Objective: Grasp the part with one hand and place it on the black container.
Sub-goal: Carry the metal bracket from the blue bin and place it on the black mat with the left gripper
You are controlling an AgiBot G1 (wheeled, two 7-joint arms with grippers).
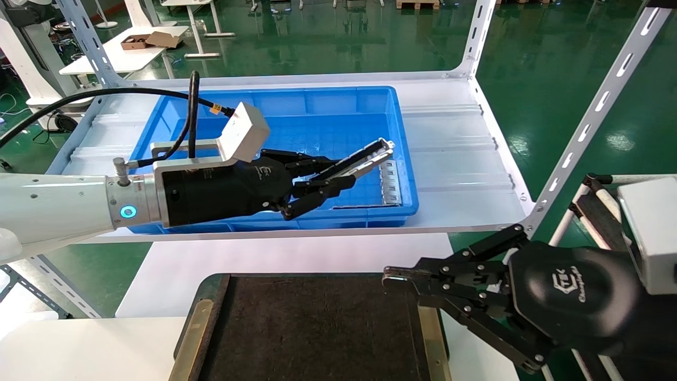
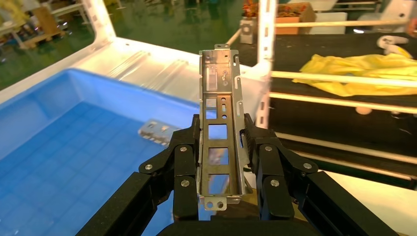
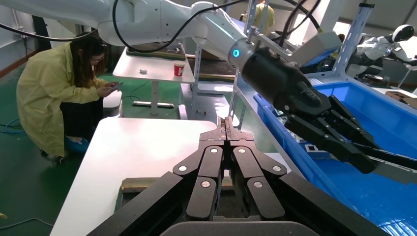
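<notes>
My left gripper is shut on the part, a silver-grey trough-shaped channel with tabs, and holds it tilted up above the right side of the blue bin. In the left wrist view the part stands between the two fingers, clamped by its side walls, with its far end sticking out well past them. The black container, a flat dark tray with brass side strips, lies at the near edge, below and nearer than the bin. My right gripper is shut and empty, over the tray's right strip.
A ladder-like metal bar and a thin strip lie in the bin's right end; one metal piece shows below the part. White rack posts stand to the right. A person in yellow crouches beyond the white table.
</notes>
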